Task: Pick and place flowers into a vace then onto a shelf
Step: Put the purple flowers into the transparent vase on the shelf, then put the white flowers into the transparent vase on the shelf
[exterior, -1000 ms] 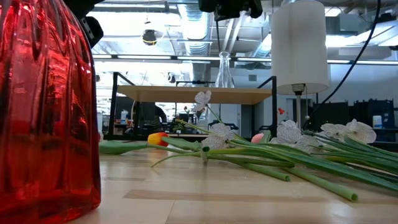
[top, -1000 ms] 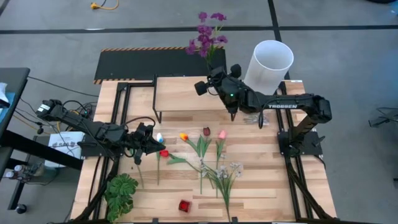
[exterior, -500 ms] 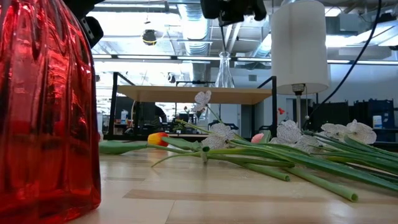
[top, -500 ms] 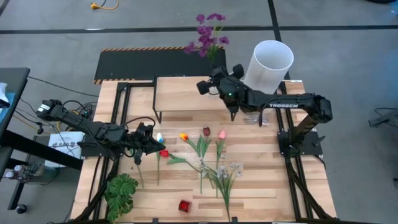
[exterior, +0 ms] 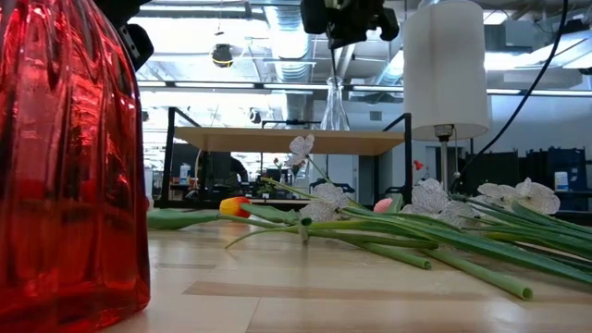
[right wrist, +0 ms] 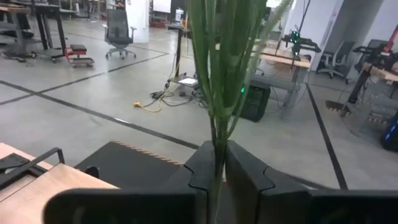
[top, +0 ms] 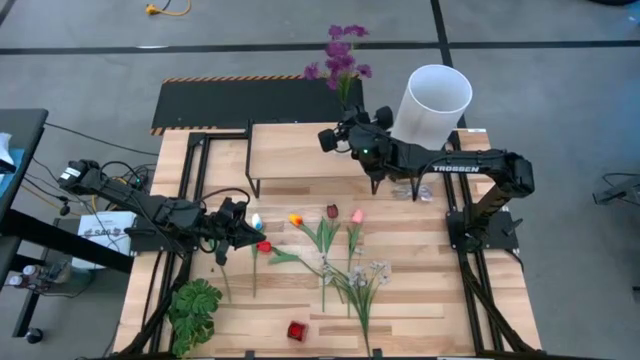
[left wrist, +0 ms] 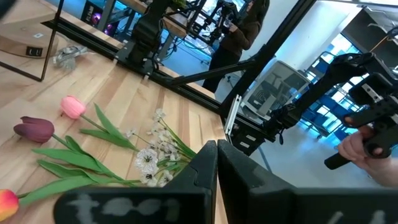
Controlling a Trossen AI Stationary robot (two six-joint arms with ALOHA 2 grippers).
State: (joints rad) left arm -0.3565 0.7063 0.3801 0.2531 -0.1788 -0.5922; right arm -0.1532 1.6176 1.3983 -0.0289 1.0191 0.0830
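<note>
My right gripper [top: 345,135] hovers over the right end of the shelf [top: 300,150], just starting to open around a bunch of purple flowers [top: 340,52]. In the low view the gripper [exterior: 344,28] is straight above a clear glass vase [exterior: 334,104] standing on the shelf's plank [exterior: 296,141]. Orange [top: 296,219], maroon [top: 332,211], pink [top: 357,216] and red [top: 263,245] tulips and white blossoms [top: 375,272] lie flat on the table. At the table's left, beside the red tulip, my left gripper [top: 252,232] is shut with nothing in it. My right gripper has the bunch's green stems [right wrist: 215,142] between its two fingers. The fingers come in about level from the table's right and lie across the stems. The bunch stands upright, blossoms above the fingers, and its thin lower stem [exterior: 333,63] hangs down to the vase's mouth.
A tall white cylinder [top: 435,98] stands just right of my right gripper. A black panel [top: 240,100] lies behind the shelf. A red glass vase [top: 296,330] and a leafy green plant [top: 195,310] sit near the front edge. A clear plastic thing [top: 408,190] lies under the right arm.
My right gripper has sunk a little toward the glass vase and tipped slightly, starting to open with the stems still between its fingers. The purple blossoms have swung a little toward the table's far right.
</note>
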